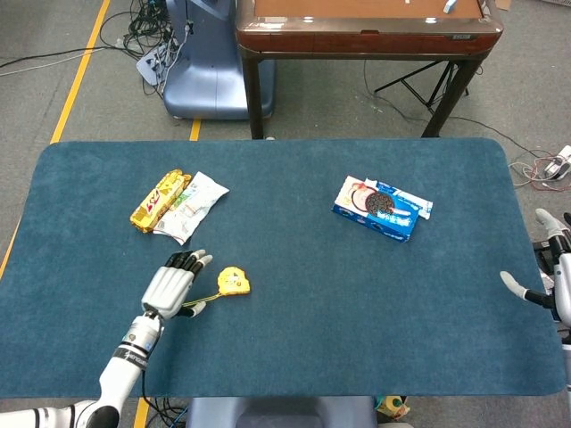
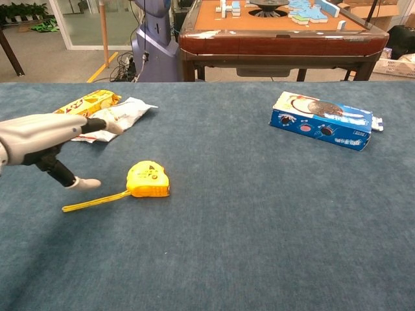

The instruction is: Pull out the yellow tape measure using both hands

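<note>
The yellow tape measure lies on the blue table, case to the right, with its yellow wrist strap stretched out toward the left. My left hand hovers just left of the case, over the strap, fingers apart and holding nothing; the chest view shows the left hand above the strap's free end. At the table's right edge only part of my right hand shows, fingers spread, far from the tape measure.
A yellow snack bar and a white wrapper lie behind the left hand. A blue cookie box sits at the right back. A brown table stands beyond the far edge.
</note>
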### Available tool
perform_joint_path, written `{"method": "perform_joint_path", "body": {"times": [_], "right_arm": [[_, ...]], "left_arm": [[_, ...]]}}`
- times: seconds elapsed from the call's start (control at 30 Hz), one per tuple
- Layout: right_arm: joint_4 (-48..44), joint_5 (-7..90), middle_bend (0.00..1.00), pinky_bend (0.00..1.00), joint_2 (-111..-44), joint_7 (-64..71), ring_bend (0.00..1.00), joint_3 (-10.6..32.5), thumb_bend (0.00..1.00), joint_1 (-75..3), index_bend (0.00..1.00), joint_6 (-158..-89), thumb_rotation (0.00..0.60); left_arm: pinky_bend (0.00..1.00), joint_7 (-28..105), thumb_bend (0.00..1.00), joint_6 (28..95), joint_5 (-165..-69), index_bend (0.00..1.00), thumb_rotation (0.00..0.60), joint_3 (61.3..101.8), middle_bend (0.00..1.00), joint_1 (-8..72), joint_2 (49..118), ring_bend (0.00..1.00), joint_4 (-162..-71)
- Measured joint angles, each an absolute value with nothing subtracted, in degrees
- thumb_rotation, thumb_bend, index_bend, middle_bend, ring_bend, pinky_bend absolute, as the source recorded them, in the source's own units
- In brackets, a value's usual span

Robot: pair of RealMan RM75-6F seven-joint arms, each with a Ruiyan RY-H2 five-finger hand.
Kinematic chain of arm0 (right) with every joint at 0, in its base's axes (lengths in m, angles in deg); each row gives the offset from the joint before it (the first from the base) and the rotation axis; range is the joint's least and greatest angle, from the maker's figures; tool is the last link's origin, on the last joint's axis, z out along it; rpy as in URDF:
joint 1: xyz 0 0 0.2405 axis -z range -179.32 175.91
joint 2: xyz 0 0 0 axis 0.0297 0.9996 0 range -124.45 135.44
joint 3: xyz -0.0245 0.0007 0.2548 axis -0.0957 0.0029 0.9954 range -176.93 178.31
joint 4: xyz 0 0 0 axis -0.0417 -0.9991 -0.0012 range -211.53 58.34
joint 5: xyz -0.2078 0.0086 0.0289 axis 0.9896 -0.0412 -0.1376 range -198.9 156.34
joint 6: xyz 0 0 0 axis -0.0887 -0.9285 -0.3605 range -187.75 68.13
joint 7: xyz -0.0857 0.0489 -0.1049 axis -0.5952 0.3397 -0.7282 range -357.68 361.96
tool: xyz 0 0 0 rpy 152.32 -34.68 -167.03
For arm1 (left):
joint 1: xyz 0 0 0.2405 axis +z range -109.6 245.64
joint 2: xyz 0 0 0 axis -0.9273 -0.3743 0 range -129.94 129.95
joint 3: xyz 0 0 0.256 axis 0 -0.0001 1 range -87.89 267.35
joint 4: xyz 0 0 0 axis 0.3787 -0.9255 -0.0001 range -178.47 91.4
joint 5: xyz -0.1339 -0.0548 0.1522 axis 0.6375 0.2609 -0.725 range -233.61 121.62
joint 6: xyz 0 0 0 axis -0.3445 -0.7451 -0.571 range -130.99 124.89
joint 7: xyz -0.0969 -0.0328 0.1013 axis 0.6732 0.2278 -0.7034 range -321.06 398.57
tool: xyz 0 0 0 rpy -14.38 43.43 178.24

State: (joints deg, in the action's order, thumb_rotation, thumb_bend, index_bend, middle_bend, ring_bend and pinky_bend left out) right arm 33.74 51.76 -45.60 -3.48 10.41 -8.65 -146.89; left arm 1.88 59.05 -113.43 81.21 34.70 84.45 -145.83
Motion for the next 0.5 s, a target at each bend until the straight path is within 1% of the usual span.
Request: {"method": "perform_joint_path", "body": {"times": [0.27,0.5], "right_arm": [[33.0,51.4,0.2,0.07,-45.3,-2.5,0.07,10.4,0.23,-7.9,0.12,-146.7,0.6],[32.2,50.9,0.2,0.07,-45.5,-1.8,0.07,10.5,0.23,-7.3,0.12,-146.7,0.6]], "left_arm": [[0.07,-3.5,0.23,56.6,-107.4,0.12,0.572,80.3,0.08,29.0,89.9,0.06,-141.9],[0.07,-4.7,0.23,56.0,-104.3,0.12,0.572,79.9,0.08,26.0,92.8,0.06,-138.1]]}}
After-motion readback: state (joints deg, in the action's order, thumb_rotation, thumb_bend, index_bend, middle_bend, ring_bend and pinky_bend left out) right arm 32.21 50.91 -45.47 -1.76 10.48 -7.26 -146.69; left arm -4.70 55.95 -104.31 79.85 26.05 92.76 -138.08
